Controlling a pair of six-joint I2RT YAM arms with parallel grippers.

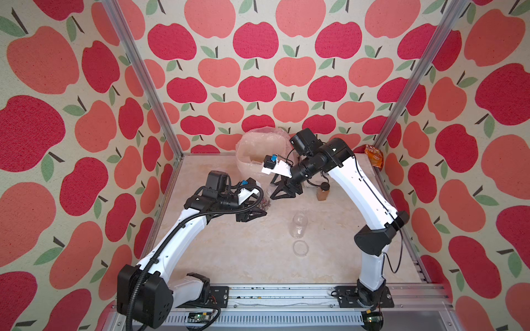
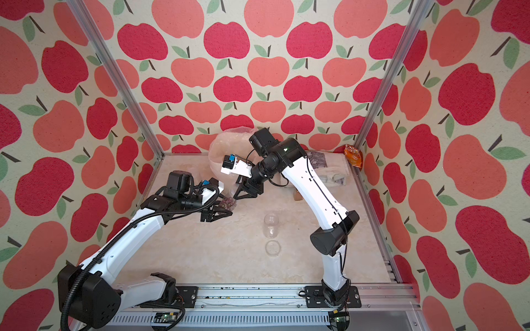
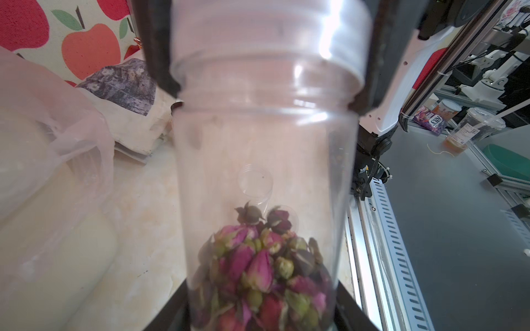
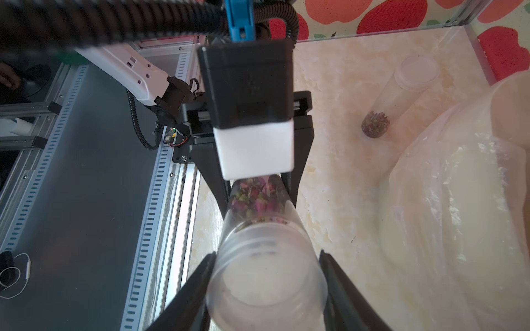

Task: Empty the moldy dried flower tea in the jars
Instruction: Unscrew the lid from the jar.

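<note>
Presently: 1 clear cylindrical jar (image 3: pixel 263 160), pink dried flower tea (image 3: pixel 252 258); left end effector (image 3: pixel 262 298) clamps body, right end effector (image 4: pixel 266 272) clamps clear lid (image 3: pixel 269 37); best unscrewed squarely.

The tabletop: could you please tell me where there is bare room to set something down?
Widest bare patch: between the left arm, the front rail and the loose lid. A smaller one lies between that lid and the right arm. Crowded at the back: lined bin, amber jar, and the left gripper and right gripper closed on the rosebud jar.
</note>
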